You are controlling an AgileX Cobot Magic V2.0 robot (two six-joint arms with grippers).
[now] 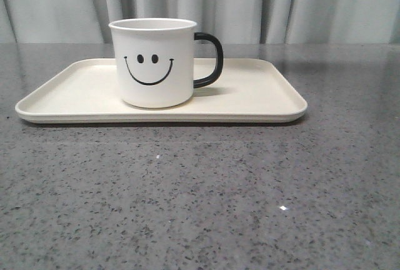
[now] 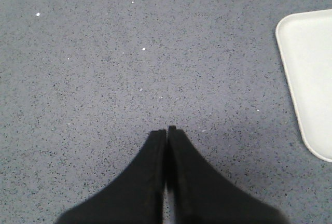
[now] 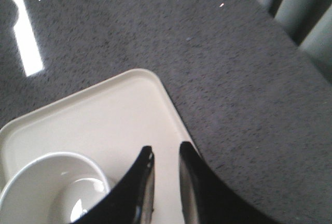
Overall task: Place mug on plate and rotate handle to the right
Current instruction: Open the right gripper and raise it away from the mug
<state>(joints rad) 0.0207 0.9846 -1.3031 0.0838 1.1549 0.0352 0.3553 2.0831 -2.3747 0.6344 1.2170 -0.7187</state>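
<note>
The grey speckled table [image 1: 200,207] fills the foreground. Farther back, the plate [image 1: 262,98] carries the mug [image 1: 155,64] upright, left of centre, smiley forward, the handle [image 1: 212,60] pointing to 3 o'clock. The left gripper [image 2: 167,129] is pressed closed above bare table. The right gripper [image 3: 166,151], jaws slightly parted and empty, hovers over the plate beside the mug.
</note>
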